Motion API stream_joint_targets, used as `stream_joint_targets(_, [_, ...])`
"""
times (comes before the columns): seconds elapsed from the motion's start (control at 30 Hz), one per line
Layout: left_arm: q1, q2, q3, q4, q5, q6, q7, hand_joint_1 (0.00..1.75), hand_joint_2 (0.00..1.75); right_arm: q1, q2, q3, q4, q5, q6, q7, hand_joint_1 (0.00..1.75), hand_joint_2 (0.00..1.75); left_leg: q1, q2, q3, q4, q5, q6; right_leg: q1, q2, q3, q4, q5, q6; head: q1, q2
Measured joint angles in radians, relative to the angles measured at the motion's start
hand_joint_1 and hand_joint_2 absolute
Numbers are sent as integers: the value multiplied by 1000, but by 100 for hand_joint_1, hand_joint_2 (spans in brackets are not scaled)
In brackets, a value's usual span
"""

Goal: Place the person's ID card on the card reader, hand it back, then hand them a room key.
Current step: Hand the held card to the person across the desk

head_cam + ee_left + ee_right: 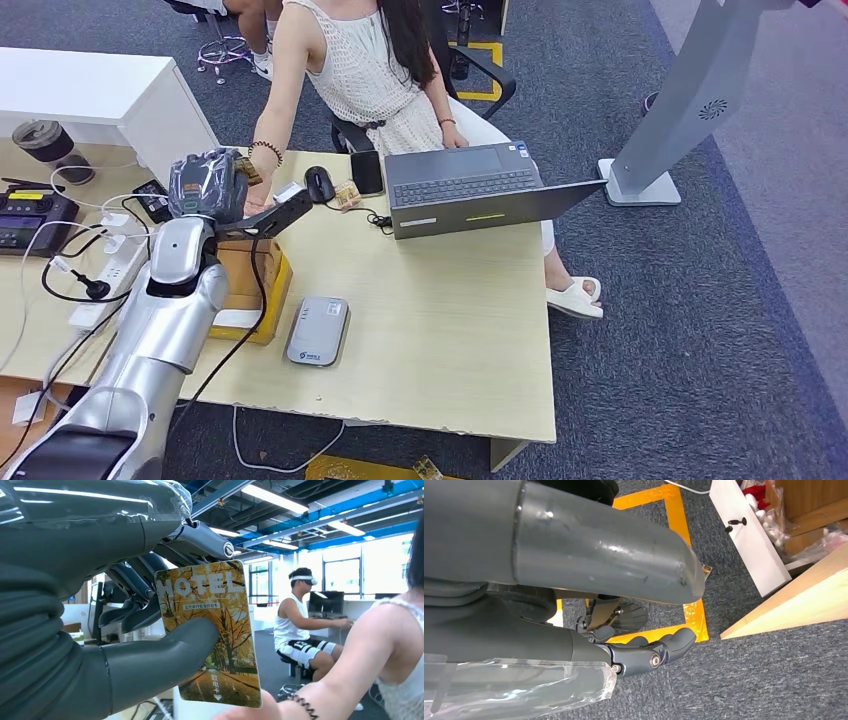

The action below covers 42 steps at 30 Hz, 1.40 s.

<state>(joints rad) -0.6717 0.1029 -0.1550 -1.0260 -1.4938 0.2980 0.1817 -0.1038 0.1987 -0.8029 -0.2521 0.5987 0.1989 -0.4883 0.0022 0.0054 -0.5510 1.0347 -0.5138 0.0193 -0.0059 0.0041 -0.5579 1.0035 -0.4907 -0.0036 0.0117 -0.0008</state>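
The left hand (pixel 150 605) is raised over the far side of the tabletop (pixel 440 330), clamped on a room key (pixel 212 635), a card printed "HOTEL" over a picture of autumn trees. The thumb presses its face while darker fingers (pixel 132 587) back it from behind, so the card stands upright with most of its lower half free of the hand, which leaves room for someone else to take hold. The person (pixel 370 70) sits across the tabletop behind a laptop (pixel 470 190) and stretches an arm with a beaded bracelet toward the left hand; in the left wrist view the person's hand (pixel 250 712) sits just under the card's bottom edge, touching it or nearly so; I cannot tell which.

The card reader (pixel 318 330), a flat grey box, lies on the near part of the tabletop, well apart from the hand, with no card on it. I cannot find the ID card, so the task seems to be at its last step, the key hand-over.

The right hand (pixel 644 655) hangs low beside the tabletop's edge, over carpet marked with yellow tape; its fingers curl in with nothing in them, out of the way.

A mouse (pixel 319 183) and a phone (pixel 367 171) lie by the laptop.
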Motion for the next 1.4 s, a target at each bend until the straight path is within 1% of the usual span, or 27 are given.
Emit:
stream_joint_targets(0.13, [-67,-9,-6,56,11,3,0,175,175,0,0,3,2,0,0,0,0,0,0,0,0,0,0,0,0,0,0,0,0,0,0,0])
stream_joint_targets(0.27, [-100,-12,-13,87,14,1,0,175,175,0,0,4,4,-1,1,0,0,0,0,0,0,0,0,0,0,0,0,0,0,0,0,0])
stream_joint_targets(0.5, [-133,-20,-20,124,20,-10,3,175,175,0,0,5,6,-1,1,8,0,0,0,0,0,0,0,0,0,0,0,0,0,0,0,0])
stream_joint_targets(0.7, [-136,-20,-35,136,40,-20,11,175,175,0,0,6,7,-2,1,10,0,0,0,0,0,0,0,0,0,0,0,0,0,0,0,0])
stream_joint_targets(0.83, [-125,-16,-37,132,53,-21,12,0,175,0,0,6,7,-4,1,9,0,0,0,0,0,0,0,0,0,0,0,0,0,0,0,0])
stream_joint_targets(1.03, [-103,-8,-37,108,90,-29,11,0,175,0,0,7,7,-6,5,9,0,0,0,0,-1,0,0,0,0,0,0,0,0,0,0,0])
stream_joint_targets(1.17, [-83,-2,-37,83,101,-4,9,0,175,0,0,8,7,-8,5,8,0,0,0,0,0,0,0,0,0,0,0,0,0,0,0,0])
stream_joint_targets(1.23, [-62,6,-37,53,110,9,1,0,175,0,0,8,7,-15,3,5,0,0,0,0,0,0,0,0,0,0,0,0,0,0,0,0])
stream_joint_targets(1.3, [-20,19,-37,-7,135,13,-21,0,175,1,0,9,7,-29,2,-4,0,0,0,1,0,0,0,0,0,1,0,1,0,0,0,0])
stream_joint_targets(1.4, [87,52,-37,-156,187,13,-61,0,175,7,0,9,7,-51,4,-22,0,0,0,2,0,-1,-1,0,0,2,-1,0,-1,0,0,0])
